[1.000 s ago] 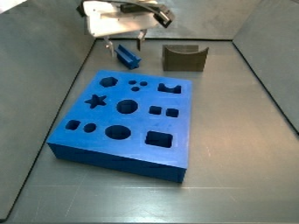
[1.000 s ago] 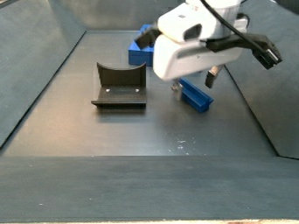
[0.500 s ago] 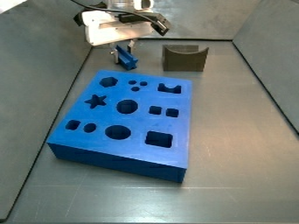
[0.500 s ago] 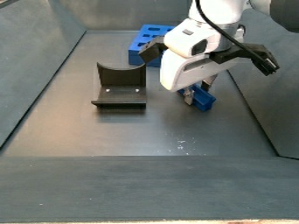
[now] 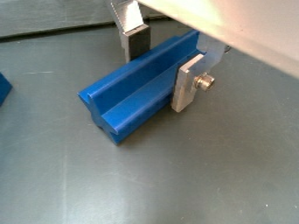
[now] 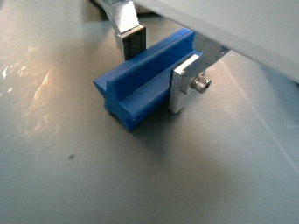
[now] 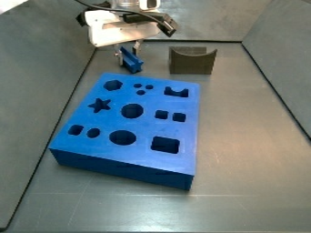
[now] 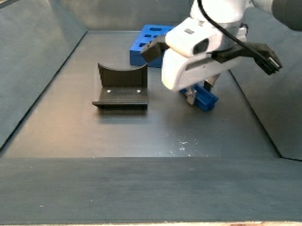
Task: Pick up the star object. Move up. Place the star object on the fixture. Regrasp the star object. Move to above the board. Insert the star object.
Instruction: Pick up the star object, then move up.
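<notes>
Side views show the board (image 7: 127,127) on the grey floor (image 7: 243,136), the fixture (image 7: 191,60) beyond it, and the pincer (image 7: 130,60) low beside both, its 2 fingers (image 5: 187,83) clamped on the star object (image 5: 140,85).

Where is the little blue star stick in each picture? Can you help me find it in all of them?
Wrist view: star object lies mid-picture on the floor, between the end effector fingers.
Wrist view: star object again mid-picture, between the fingers.
Side view: star object near the top, under the end effector, behind the board.
Side view: star object right of centre, right of the fixture.
Shared landmark: the end effector straddling it.
</notes>
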Available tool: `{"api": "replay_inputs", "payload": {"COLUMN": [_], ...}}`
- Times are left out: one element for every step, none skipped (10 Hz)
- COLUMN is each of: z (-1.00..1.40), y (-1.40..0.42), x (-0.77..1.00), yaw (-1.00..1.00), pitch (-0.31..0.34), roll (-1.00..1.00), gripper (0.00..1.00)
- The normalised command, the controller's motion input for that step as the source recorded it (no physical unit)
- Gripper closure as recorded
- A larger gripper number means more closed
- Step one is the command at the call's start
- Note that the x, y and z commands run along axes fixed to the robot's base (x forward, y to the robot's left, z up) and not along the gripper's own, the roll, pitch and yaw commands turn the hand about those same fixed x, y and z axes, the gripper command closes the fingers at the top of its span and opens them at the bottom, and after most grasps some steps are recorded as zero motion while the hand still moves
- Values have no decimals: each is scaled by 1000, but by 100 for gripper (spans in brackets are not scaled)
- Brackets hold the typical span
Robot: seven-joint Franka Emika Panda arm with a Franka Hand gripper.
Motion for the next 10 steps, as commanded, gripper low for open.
{"api": "replay_inputs", "payload": {"z": [0,0,0,0,0,0,1000,1000,912,835], "y": [0,0,0,0,0,0,0,-4,-11,-12], "x": [0,0,0,0,0,0,0,-7,-28,-29], "yaw": [0,0,0,0,0,0,0,12,15,16], "pitch": [0,0,0,0,0,0,0,7,19,25], "roll": [0,0,0,0,0,0,0,-2,-8,-12], "gripper": [100,100,100,100,100,100,100,100,100,100]}}
